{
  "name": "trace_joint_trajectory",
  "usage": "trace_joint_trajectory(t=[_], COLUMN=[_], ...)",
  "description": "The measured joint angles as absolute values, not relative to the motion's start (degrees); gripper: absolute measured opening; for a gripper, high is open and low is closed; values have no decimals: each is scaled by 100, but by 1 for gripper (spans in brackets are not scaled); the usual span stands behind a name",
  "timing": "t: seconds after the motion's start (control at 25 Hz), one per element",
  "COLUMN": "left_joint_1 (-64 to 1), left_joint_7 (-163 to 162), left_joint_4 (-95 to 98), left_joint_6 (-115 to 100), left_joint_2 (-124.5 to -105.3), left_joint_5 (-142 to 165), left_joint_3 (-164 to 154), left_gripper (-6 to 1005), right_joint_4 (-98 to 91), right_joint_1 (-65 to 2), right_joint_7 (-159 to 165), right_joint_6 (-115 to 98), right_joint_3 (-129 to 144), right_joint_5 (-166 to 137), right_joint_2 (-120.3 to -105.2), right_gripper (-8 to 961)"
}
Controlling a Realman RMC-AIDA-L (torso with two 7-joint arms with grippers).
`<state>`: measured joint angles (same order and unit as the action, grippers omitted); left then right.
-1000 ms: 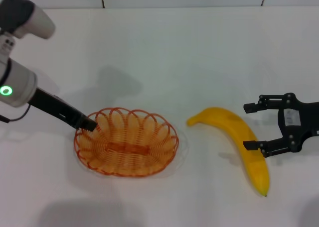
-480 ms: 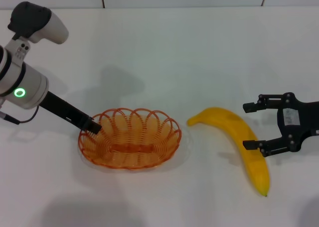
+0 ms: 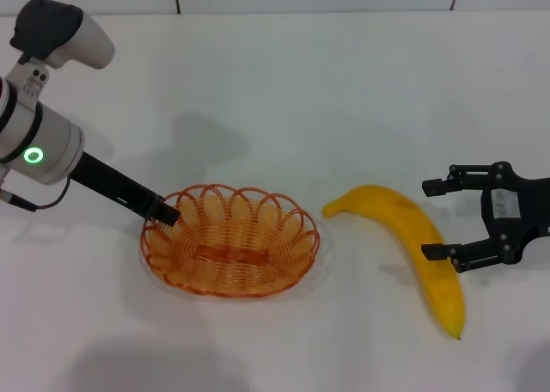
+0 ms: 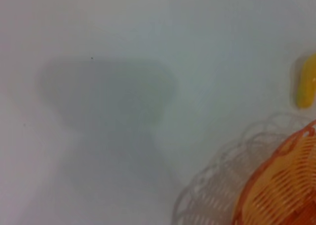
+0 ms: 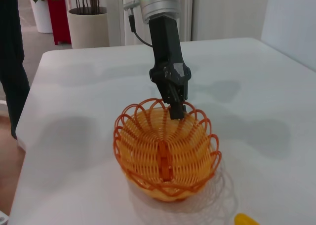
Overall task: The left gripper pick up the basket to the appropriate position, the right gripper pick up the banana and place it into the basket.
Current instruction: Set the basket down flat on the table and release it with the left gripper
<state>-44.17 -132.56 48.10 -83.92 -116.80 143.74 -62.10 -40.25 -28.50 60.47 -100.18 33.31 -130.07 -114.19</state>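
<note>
The orange wire basket [image 3: 230, 252] is at the table's middle left, lifted a little and tilted; it also shows in the right wrist view [image 5: 168, 155] and the left wrist view [image 4: 281, 185]. My left gripper [image 3: 163, 213] is shut on the basket's left rim, seen also in the right wrist view [image 5: 176, 111]. The yellow banana [image 3: 412, 246] lies on the table to the basket's right; its tip shows in the left wrist view [image 4: 306, 82]. My right gripper [image 3: 440, 219] is open, its fingers above the table near the banana's middle.
The white table [image 3: 284, 91] stretches behind and in front of the basket. In the right wrist view a plant pot [image 5: 89, 25] and a red object [image 5: 59, 15] stand on the floor beyond the table's far edge.
My left gripper has carried the basket a little to the right, toward the banana. The right gripper and banana have not moved.
</note>
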Motion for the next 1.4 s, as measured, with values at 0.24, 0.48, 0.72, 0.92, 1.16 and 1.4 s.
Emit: trace_joint_trajectory(t=[0.24,0.48,0.72,0.92,1.16,1.4], left_joint_1=[-4405,-4425,-4424,-4427,-4329,-3637], left_joint_7=[-13229,-13250,-13287,-13286,-13254,-13208], left_joint_4=[4813,4815,4816,4817,5059,6277], left_joint_6=[-8402,-8411,-8411,-8411,-8445,-8934], left_joint_2=[-11680,-11681,-11704,-11706,-11707,-11709], left_joint_5=[14308,14291,14289,14289,14270,13826], left_joint_3=[-6205,-6237,-6223,-6247,-6245,-6257], left_gripper=[62,61,59,166,381,755], right_joint_4=[-4025,-4025,-4025,-4025,-4025,-4025], right_joint_1=[-2848,-2847,-2847,-2847,-2839,-2828], right_joint_7=[6047,6047,6047,6047,6047,6047], right_joint_6=[-10019,-10019,-10018,-10008,-10020,-10045], right_joint_3=[3331,3331,3331,3331,3329,3226], right_joint_5=[-13007,-13008,-13008,-13007,-13008,-13008], right_joint_2=[-11414,-11417,-11417,-11417,-11415,-11407], right_gripper=[877,877,877,877,877,877])
